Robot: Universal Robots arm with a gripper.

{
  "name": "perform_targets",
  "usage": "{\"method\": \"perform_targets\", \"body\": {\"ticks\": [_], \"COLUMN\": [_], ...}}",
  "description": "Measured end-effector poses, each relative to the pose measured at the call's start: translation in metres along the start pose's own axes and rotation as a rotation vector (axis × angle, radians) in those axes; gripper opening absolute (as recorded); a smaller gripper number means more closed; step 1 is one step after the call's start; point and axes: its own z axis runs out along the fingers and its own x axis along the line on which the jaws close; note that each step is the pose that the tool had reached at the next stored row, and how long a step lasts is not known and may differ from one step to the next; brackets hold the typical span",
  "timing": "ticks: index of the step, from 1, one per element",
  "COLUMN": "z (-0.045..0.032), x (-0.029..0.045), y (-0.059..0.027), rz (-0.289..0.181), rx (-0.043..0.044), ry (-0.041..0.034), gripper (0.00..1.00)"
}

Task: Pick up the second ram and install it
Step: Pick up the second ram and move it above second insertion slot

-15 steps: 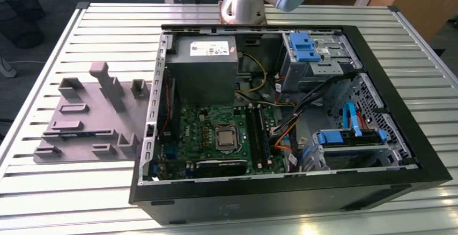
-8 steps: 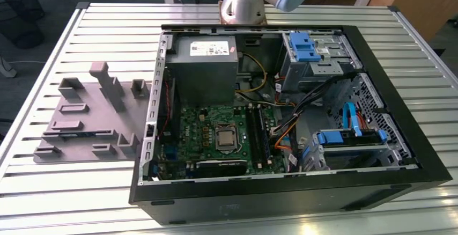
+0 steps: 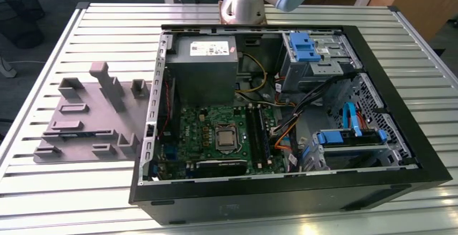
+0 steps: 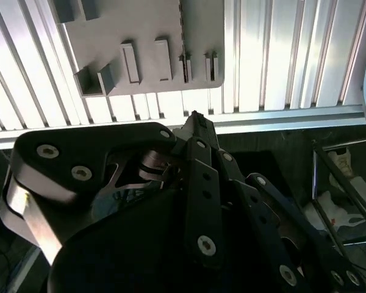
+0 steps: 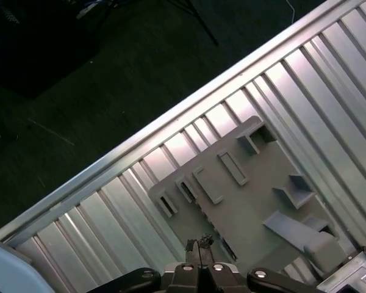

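**Second ram awaits pickup**

The second ram lies untouched in a grey holder just outside the open computer case. The gripper, fingers together and empty, hangs above that holder, outside the case. Pickup and installation both remain.

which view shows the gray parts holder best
The exterior view: the whole gray holder lies on the slatted table, to the exterior view's left of the computer case. The first wrist view shows most of the holder from above; the second wrist view catches one end.
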Motion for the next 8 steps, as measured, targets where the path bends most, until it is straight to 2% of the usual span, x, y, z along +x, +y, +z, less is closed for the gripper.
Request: {"method": "perform_targets", "body": {"ticks": [8], "z": [0.0002], "x": [0.0000], "y": [0.0000], "rz": [-0.048], "rx": [-0.0011], "ry": [0.0021], "gripper": [0.11]}}
